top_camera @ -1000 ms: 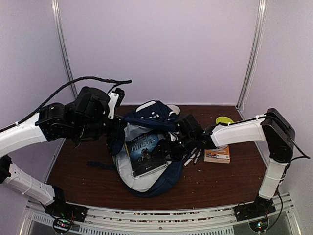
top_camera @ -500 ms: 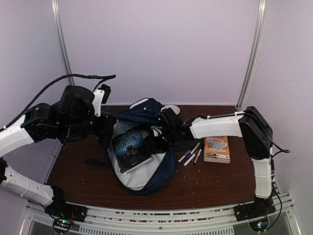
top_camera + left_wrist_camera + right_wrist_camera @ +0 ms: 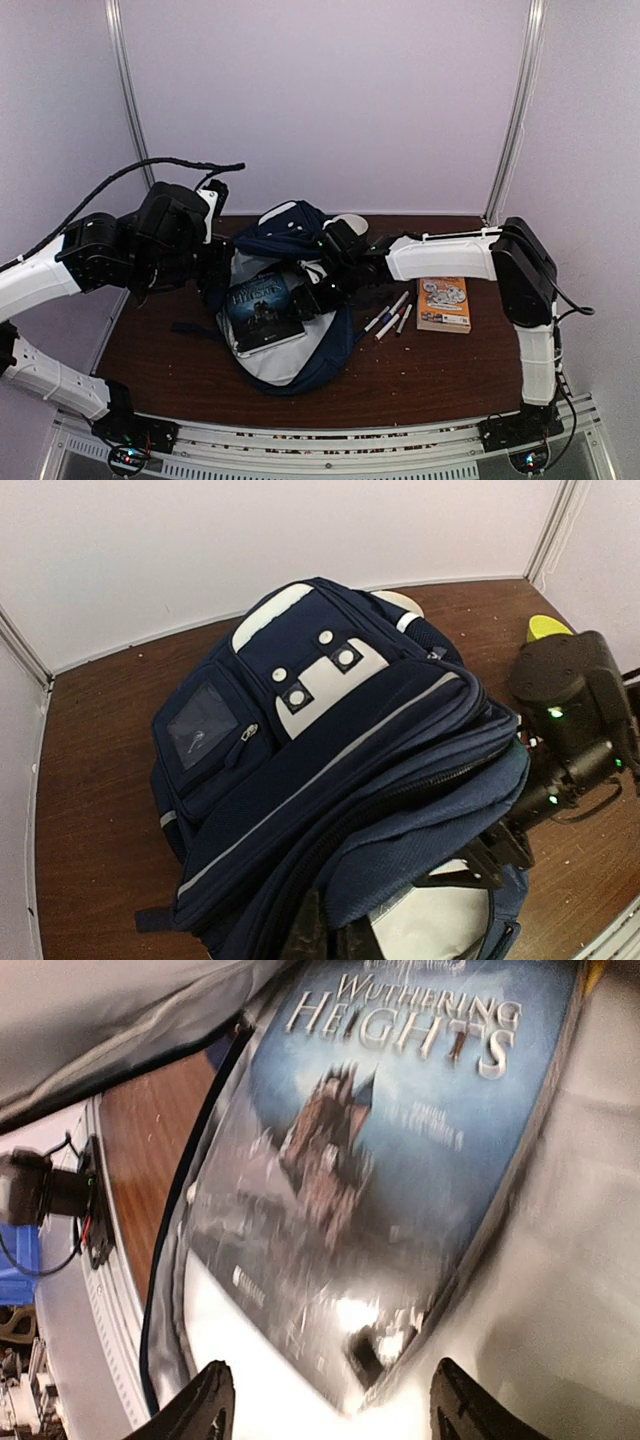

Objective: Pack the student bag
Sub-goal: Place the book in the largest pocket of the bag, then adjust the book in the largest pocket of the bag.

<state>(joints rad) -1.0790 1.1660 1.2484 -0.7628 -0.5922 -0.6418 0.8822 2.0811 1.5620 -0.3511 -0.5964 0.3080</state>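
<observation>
Change: the blue-grey paperback book has travelled leftward, deeper onto the pale lining of the large navy-blue fabric student bag with white trim. The white right arm has stretched further across after it.
Meaning: by my judgement the book is nearly stowed, though no flap covers it yet.
Top view: the student bag lies mid-way along the brown wooden surface, its mouth open. Loose marker pens and an orange box lie to its right, unpacked.
Left wrist view: the bag's front panel rises close to the lens. The left fingers barely show at the bottom edge. They are together, apparently pinching the bag's rim.
Right wrist view: the right fingers stand apart with nothing clamped. The book's cover lies just beyond them.
Hidden: the left pinch is buried in fabric. The book's lower edge is blurred. The depth of the bag's interior cannot be told.
</observation>
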